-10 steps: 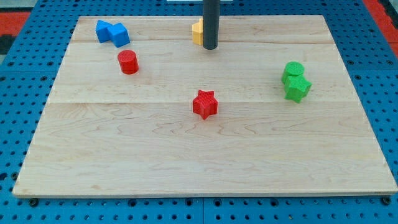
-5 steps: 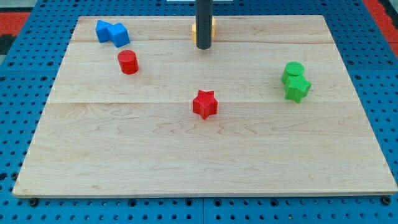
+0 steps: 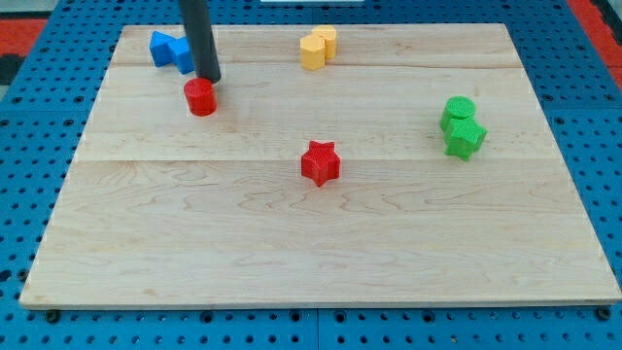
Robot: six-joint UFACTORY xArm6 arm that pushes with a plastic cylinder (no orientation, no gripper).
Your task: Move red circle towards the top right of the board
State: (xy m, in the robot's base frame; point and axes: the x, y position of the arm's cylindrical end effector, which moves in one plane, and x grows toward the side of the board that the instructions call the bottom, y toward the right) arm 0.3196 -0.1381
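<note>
While a blue pegboard [image 3: 29, 194] dotted with holes frames the scene, with a strip of red showing at the view's top corners, a pale wooden board [image 3: 321, 253] made of joined planks fills most of the view. The dark rod [image 3: 199, 34] comes down from the view's top edge, leaning slightly, and my tip [image 3: 210, 79] rests at the upper right edge of the red circle [image 3: 200, 97], touching it or just short of it; the rod carries no jaws, so nothing opens or closes. The red circle, a short ribbed cylinder standing upright, sits in the board's upper left part, just below two blue blocks [image 3: 175, 51] that touch each other. Two green blocks [image 3: 461, 126] huddle near the view's right edge, two yellow blocks [image 3: 318, 46] sit together at the top centre, and a red star [image 3: 320, 162] lies alone near the middle.
</note>
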